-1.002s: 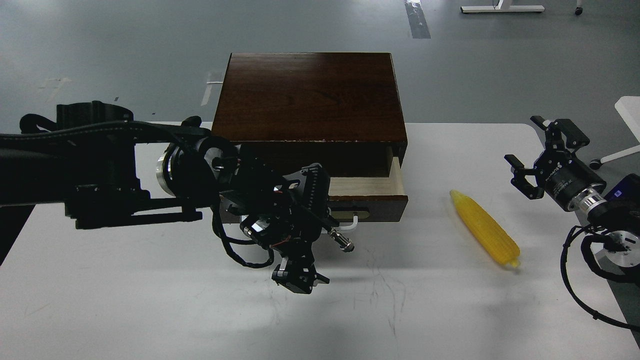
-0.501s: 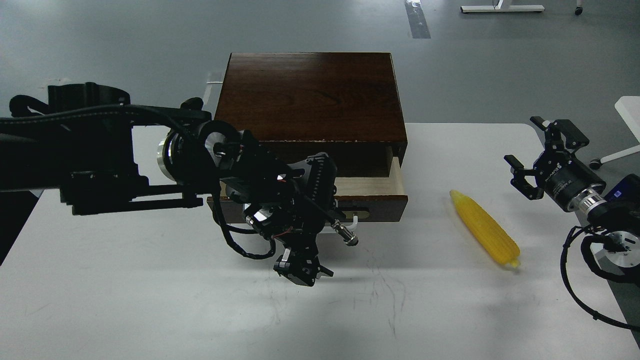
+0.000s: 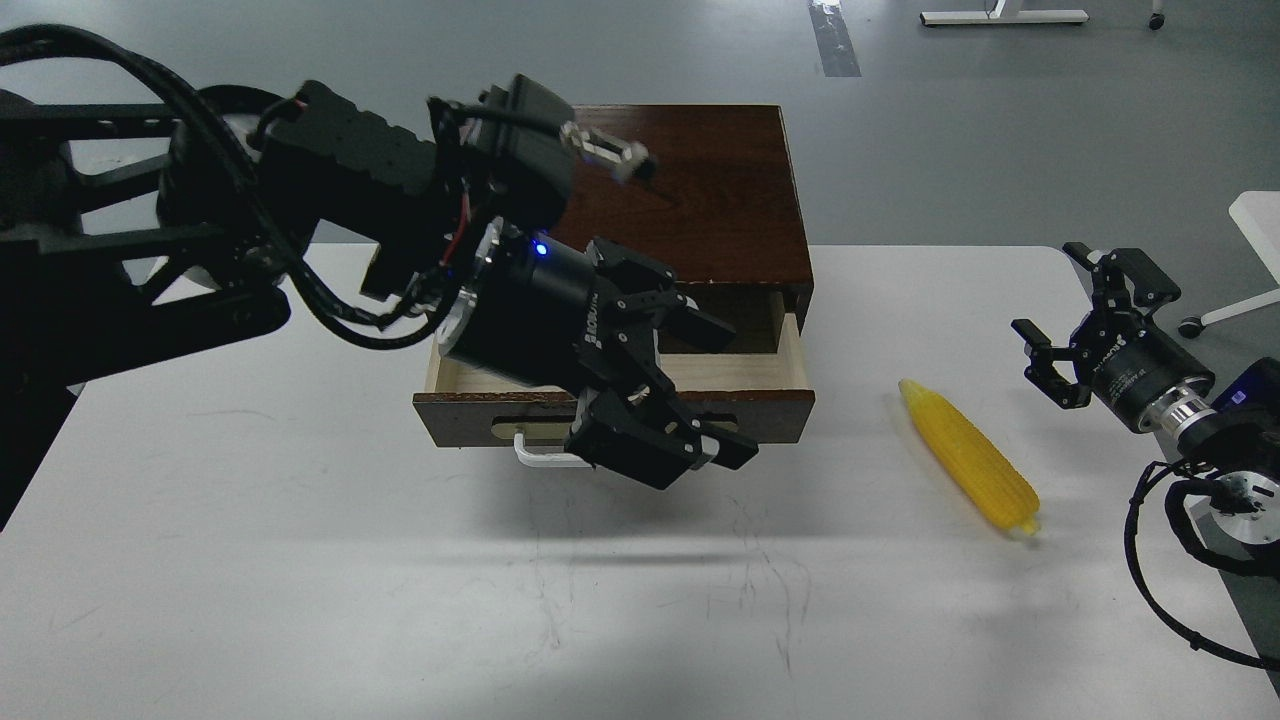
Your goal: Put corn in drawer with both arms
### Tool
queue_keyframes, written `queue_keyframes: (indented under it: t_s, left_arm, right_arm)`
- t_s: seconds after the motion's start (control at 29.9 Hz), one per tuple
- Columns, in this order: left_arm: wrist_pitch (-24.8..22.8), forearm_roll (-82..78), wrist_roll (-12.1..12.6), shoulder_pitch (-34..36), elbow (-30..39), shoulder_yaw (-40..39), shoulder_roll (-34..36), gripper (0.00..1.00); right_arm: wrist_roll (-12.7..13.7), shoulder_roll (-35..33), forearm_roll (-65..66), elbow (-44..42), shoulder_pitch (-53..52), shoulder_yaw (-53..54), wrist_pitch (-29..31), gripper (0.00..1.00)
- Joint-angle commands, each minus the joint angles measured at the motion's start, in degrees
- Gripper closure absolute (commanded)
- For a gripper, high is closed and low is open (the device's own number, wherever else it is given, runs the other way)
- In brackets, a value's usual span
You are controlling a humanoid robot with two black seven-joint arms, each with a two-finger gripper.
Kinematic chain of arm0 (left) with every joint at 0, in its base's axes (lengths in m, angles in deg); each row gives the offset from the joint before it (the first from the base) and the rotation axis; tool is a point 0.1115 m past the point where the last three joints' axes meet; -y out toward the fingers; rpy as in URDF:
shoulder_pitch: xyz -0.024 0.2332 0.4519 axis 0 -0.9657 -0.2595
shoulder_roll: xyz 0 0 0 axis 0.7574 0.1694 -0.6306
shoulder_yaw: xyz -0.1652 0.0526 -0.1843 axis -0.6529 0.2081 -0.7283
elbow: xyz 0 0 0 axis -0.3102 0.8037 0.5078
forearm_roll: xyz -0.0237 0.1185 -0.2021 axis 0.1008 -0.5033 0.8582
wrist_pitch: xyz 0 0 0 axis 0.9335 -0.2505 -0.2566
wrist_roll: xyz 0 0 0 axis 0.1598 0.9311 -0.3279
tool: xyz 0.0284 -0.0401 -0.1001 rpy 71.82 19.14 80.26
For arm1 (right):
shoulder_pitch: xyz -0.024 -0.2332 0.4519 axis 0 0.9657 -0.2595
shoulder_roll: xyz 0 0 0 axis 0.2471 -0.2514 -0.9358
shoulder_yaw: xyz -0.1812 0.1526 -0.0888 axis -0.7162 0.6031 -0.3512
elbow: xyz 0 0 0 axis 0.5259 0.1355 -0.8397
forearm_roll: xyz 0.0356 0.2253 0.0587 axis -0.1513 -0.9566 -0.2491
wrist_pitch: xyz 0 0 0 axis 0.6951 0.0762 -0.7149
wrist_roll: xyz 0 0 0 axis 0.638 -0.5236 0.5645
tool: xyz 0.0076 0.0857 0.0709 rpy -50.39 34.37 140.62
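Observation:
The yellow corn (image 3: pixel 970 458) lies on the white table (image 3: pixel 300 560), right of the dark brown box (image 3: pixel 690 190). The drawer (image 3: pixel 745 372) stands partly pulled out, showing pale wood inside, with its white bar handle (image 3: pixel 540 457) on the front. My left gripper (image 3: pixel 735 395) is open and empty. It hovers over the drawer's front edge, fingers pointing right. My right gripper (image 3: pixel 1055 295) is open and empty, above the table, right of the corn and apart from it.
The table's right edge runs just past my right arm, whose black cable (image 3: pixel 1160 560) hangs there. A white object (image 3: pixel 1262 215) stands off the table at far right. The left arm's bulk covers the box's left part.
My left arm has lifted and swung, bringing the gripper from above the table in front of the drawer up over the drawer's front, now pointing right. The corn and right gripper have barely moved.

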Motion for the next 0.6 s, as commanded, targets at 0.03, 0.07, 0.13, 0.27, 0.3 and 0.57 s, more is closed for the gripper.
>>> queue_keyframes:
  t_s: [0.03,0.07,0.13,0.27,0.3,0.57]
  left_arm:
    - [0.0,27.42,-0.03,-7.0,-3.74,-4.28,4.71,0.02]
    - [0.4,30.01,-0.03,-7.72,-4.54,-4.37,5.33,0.02]
    - [1.89,37.73,-0.03,-10.35,-8.57,-4.46,7.26,0.02]
    - [1.81,44.88,-0.03,-15.71,-15.43,-4.46,8.5,0.02]
    - [1.81,47.06,-0.03,-17.55,-18.41,-4.46,8.59,0.02]
    - [1.28,59.54,-0.03,-26.52,-32.93,-4.55,8.41,0.02]
  right_arm:
    - [0.0,-0.24,0.0,0.01,0.03,-0.01,0.0,0.0]
    - [0.0,-0.24,0.0,0.01,0.03,-0.01,0.0,0.0]
    - [0.0,-0.51,0.0,0.01,0.03,-0.18,0.0,0.0]
    - [0.0,-0.68,0.0,0.01,0.03,-0.27,0.0,0.0]
    - [0.0,-0.68,0.0,0.01,0.03,-0.19,0.0,0.0]
    - [0.0,-2.61,0.17,0.53,0.47,-0.71,0.0,0.0]
